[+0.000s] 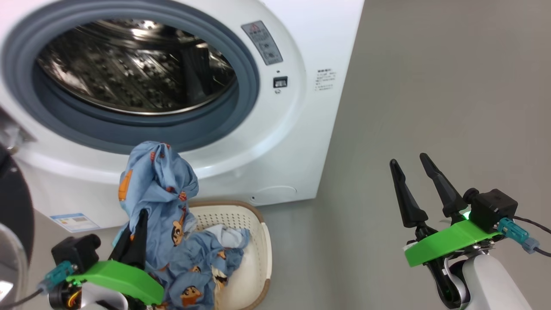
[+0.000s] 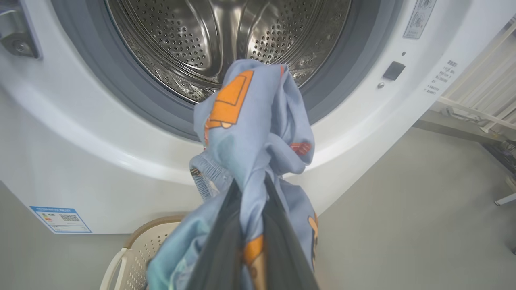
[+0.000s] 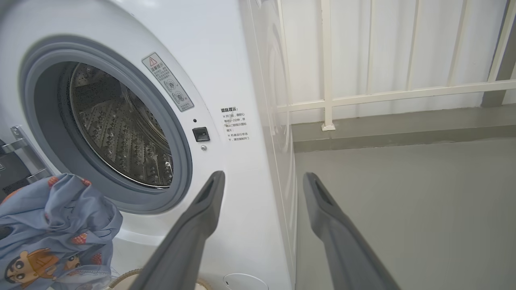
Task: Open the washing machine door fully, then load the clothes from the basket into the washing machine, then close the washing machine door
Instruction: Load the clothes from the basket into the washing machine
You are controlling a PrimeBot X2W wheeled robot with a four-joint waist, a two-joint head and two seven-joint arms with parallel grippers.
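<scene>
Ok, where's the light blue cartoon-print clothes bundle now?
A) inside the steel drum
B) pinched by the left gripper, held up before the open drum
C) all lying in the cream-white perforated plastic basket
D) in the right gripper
B: the left gripper is shut on the clothes, held up in front of the white washing machine opening, with their lower part trailing into the basket; the right gripper is open and empty.
</scene>
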